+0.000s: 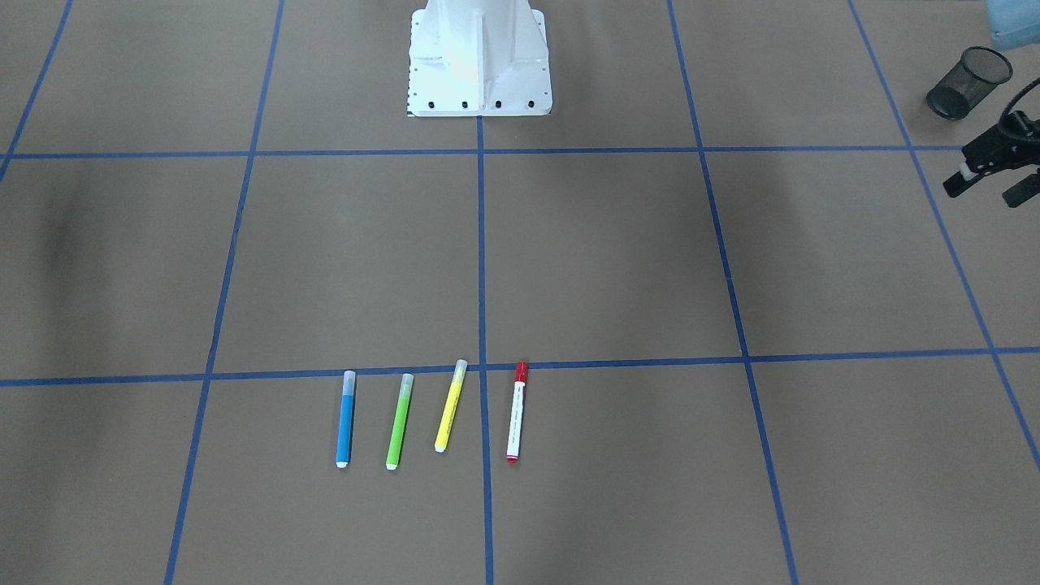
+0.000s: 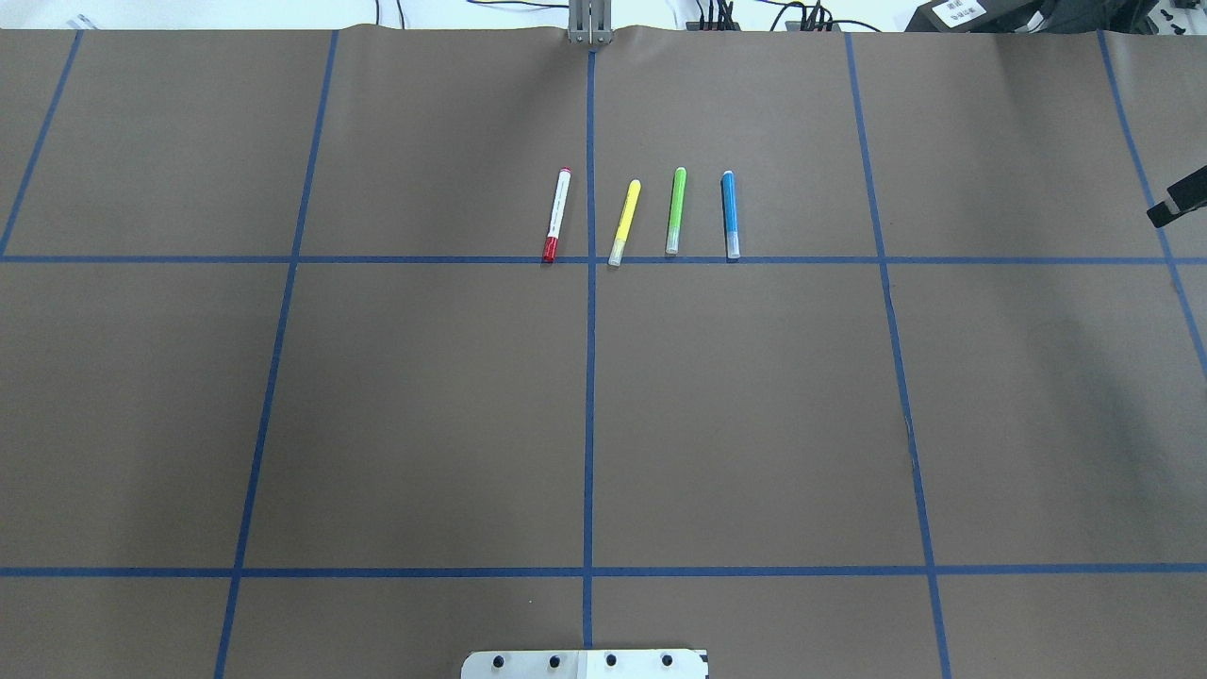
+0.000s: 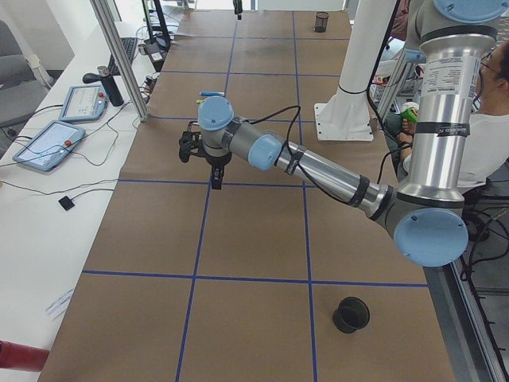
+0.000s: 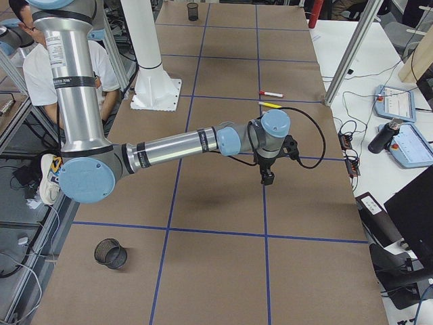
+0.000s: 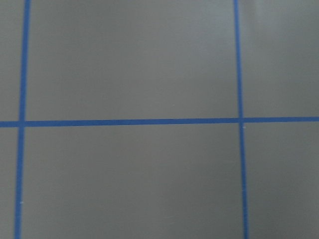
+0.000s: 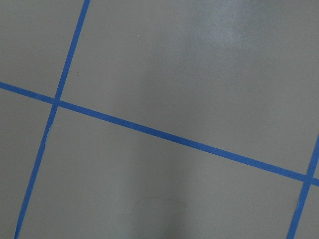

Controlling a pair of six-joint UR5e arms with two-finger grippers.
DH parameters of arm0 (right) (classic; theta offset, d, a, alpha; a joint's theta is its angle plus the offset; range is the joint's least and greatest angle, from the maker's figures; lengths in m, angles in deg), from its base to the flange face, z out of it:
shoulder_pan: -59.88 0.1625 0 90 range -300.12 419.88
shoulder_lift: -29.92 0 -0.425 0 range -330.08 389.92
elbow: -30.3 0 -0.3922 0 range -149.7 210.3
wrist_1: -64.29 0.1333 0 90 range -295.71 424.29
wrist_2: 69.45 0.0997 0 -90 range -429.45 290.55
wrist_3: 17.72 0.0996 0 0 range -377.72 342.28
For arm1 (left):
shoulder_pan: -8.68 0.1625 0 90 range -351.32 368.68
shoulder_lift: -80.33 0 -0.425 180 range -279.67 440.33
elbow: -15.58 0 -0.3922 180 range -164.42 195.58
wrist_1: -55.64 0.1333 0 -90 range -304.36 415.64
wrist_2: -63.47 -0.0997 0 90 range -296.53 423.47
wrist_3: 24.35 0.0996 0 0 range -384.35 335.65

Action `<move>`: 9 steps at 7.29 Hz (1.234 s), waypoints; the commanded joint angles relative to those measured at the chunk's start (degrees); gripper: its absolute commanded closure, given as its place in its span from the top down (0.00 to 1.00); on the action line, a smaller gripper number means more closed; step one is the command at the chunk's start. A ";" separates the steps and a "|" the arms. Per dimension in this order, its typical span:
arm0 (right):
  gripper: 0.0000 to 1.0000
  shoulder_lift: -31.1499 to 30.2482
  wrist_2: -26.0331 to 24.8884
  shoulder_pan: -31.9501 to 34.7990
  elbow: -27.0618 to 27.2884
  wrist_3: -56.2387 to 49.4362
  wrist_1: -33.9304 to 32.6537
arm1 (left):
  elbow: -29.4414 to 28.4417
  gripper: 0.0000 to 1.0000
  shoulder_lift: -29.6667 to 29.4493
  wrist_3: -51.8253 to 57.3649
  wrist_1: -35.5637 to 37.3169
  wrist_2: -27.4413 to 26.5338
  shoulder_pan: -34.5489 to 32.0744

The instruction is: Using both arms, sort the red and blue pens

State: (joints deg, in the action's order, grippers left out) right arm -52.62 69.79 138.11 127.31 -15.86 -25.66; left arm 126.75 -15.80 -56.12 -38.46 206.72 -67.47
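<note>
Several pens lie side by side near the table's far edge. The red pen, white-barrelled with a red cap, lies at one end of the row and the blue pen at the other. My left gripper hangs open and empty over the table, far to the left of the pens. Only one finger of my right gripper shows at the overhead view's right edge, but it is open. Both wrist views show only brown paper and blue tape.
A green marker and a yellow marker lie between the two pens. One black mesh cup stands at the table's left end and another at its right end. A person sits behind the robot's white base.
</note>
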 commanded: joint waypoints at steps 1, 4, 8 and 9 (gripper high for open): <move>1.00 0.37 0.24 -1.24 -0.68 0.60 0.30 | -0.51 0.99 -8.18 -9.42 0.41 -9.77 10.80; 1.00 1.16 -0.02 -2.47 -0.86 2.10 0.30 | -16.61 0.97 -27.29 -12.00 0.58 -13.51 19.34; 1.00 1.33 -0.02 -4.31 -0.51 3.50 0.30 | -46.68 0.94 -46.32 -12.17 -10.26 -20.29 28.15; 1.00 1.33 -0.02 -4.41 -0.25 3.59 0.30 | -51.01 0.90 -48.00 -12.17 -13.53 -22.56 29.73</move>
State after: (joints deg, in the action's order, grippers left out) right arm -51.34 69.76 134.09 126.80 -12.65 -25.36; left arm 82.30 -61.12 -68.13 -47.17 186.50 -39.77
